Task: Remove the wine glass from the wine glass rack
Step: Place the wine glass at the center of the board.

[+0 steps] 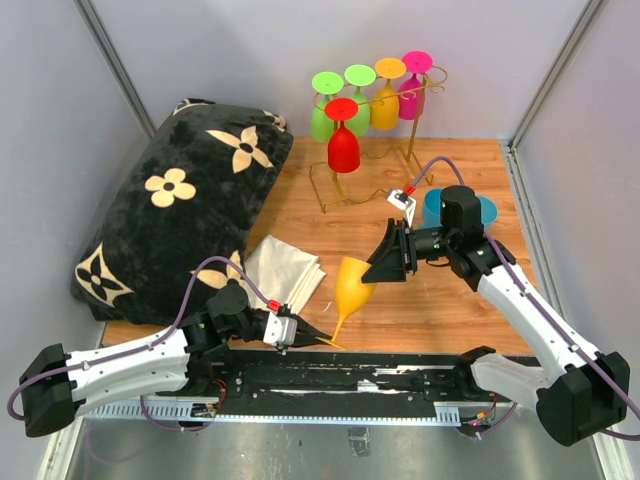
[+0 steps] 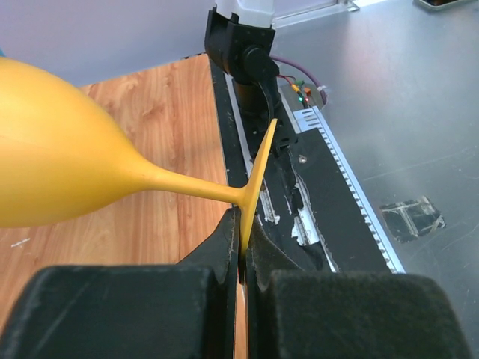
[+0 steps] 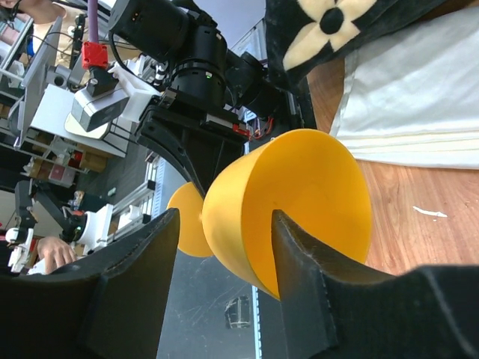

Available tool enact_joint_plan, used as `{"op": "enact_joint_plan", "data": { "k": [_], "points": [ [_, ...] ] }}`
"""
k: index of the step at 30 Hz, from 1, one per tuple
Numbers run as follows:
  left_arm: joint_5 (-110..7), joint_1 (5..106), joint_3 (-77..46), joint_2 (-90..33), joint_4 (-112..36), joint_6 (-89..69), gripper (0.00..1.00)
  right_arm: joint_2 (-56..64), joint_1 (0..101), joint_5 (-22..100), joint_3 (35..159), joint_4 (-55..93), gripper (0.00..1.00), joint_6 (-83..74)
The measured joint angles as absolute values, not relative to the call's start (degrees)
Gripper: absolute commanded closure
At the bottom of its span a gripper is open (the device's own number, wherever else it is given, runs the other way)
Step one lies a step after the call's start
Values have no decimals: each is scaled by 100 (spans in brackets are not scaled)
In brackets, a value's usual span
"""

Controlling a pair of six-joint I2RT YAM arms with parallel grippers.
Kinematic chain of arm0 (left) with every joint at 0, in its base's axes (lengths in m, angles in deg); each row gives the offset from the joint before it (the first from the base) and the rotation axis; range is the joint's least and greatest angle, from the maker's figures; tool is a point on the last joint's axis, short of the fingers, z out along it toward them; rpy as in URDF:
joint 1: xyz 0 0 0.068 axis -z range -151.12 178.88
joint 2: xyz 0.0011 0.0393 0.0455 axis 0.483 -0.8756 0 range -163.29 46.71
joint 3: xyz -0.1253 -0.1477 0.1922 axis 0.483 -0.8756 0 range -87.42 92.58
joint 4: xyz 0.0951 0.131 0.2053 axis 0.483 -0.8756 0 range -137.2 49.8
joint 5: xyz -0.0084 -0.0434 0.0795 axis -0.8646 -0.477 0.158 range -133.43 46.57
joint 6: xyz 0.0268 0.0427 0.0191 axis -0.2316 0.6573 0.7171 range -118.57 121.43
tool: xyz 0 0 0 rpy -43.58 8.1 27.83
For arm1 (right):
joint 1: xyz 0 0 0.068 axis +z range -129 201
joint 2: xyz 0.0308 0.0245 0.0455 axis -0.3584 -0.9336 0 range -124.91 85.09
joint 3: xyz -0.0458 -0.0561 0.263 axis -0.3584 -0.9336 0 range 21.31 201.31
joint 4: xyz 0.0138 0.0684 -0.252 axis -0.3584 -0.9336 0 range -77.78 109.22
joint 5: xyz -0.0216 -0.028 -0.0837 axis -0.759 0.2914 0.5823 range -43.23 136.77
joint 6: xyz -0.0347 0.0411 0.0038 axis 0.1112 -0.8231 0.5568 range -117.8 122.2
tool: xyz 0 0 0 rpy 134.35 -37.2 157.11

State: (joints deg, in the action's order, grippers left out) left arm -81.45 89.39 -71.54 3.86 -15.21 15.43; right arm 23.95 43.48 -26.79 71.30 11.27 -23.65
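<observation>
A yellow wine glass (image 1: 352,280) is held tilted in the air over the table's near edge, off the rack. My left gripper (image 1: 305,335) is shut on its flat foot, which stands edge-on between the jaws (image 2: 243,247); stem and bowl (image 2: 60,172) point away to the left. My right gripper (image 1: 385,262) is open at the bowl's rim (image 3: 299,202): one finger (image 3: 314,284) sits inside the bowl, the other (image 3: 142,277) stands outside with a gap. The gold wire wine glass rack (image 1: 437,80) stands at the back with several coloured glasses hanging upside down, a red one (image 1: 343,145) at the front.
A black flowered pillow (image 1: 180,210) fills the left of the table. A folded white cloth (image 1: 285,270) lies beside it, near the yellow glass. Something blue (image 1: 487,210) sits behind my right wrist. Grey walls close in the back and sides.
</observation>
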Motion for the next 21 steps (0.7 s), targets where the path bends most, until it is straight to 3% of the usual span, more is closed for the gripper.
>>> {"op": "enact_joint_plan", "data": {
  "k": [5, 9, 14, 19, 21],
  "points": [
    [-8131, 8939, -7112, 598, -1883, 1703, 99, 2390, 4350, -2832, 7130, 1136, 65, -2327],
    [-8086, 8944, -7060, 615, -2109, 1814, 100, 2357, 4375, -2867, 7132, 1171, 69, -2330],
    [-8077, 8955, -7012, 536, -2299, 1917, 99, 2305, 4499, -2843, 7150, 1282, 98, -2349],
    [-8048, 8963, -7005, 447, -2312, 1974, 99, 2331, 4547, -2852, 7185, 1308, 99, -2395],
    [-8046, 8963, -7005, 449, -2296, 1983, 94, 2377, 4552, -2836, 7185, 1304, 99, -2391]
  ]
}}
